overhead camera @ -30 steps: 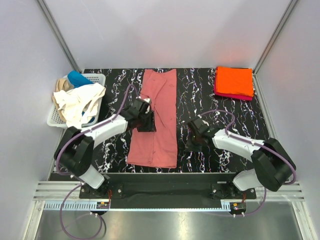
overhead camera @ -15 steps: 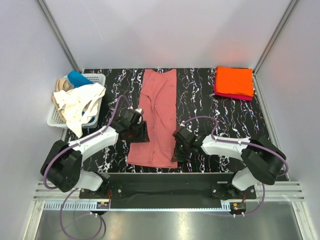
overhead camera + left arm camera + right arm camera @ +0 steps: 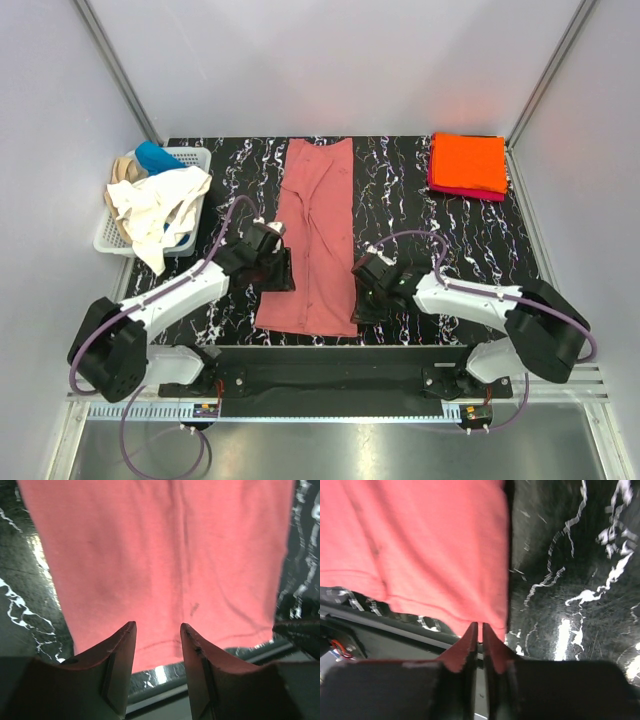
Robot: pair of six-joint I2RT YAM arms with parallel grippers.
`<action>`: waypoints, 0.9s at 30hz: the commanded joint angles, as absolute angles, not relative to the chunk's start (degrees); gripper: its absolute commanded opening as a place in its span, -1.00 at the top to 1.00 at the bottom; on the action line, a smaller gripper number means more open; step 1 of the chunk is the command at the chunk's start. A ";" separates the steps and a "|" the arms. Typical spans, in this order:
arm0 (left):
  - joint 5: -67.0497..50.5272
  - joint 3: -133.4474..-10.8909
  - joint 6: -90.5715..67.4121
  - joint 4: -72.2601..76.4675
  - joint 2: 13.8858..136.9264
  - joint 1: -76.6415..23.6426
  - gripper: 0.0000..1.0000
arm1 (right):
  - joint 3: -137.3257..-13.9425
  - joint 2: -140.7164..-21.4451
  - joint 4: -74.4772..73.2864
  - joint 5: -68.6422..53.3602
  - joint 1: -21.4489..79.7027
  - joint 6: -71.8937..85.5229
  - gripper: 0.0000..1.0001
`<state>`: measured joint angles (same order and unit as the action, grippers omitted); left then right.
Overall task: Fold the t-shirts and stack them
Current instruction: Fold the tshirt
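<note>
Top external: basket (image 3: 192, 158) holding cream-white tee (image 3: 155, 208), tan tee (image 3: 122, 170), blue tee (image 3: 155, 157). Left gripper (image 3: 157, 626) spread over salmon-pink tee (image 3: 165, 545); right gripper (image 3: 480, 626) pressed nearly together at hem

Pink t-shirt (image 3: 315, 240): soft matt cloth, faint creases, stitched hem. Orange t-shirt (image 3: 468, 160): matt cloth too, lies smooth. Table (image 3: 400, 190): black w/ white marble veins, hard, glossy, shows glare. Basket (image 3: 190, 155): white plastic lattice. Cream t-shirt (image 3: 150, 205) over its rim: limp, crumpled cloth. Left arm (image 3: 190, 285) shell: smooth white plastic, slight sheen. Rail (image 3: 110, 382) at near edge: ribbed bare metal.
</note>
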<state>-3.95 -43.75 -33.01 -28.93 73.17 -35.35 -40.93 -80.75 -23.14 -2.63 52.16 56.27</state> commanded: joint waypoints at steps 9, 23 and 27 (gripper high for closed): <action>-0.80 -32.70 -40.85 -24.61 65.31 -35.77 0.19 | -63.52 -83.73 -25.75 2.91 33.50 35.89 0.43; 5.53 -27.86 -45.09 -27.23 65.66 -37.44 0.26 | -88.30 -115.90 -16.17 -7.98 20.83 29.27 0.15; 8.26 -31.98 -44.65 -32.95 59.35 -37.79 0.21 | -94.56 -122.16 -16.17 -10.28 20.04 27.87 0.16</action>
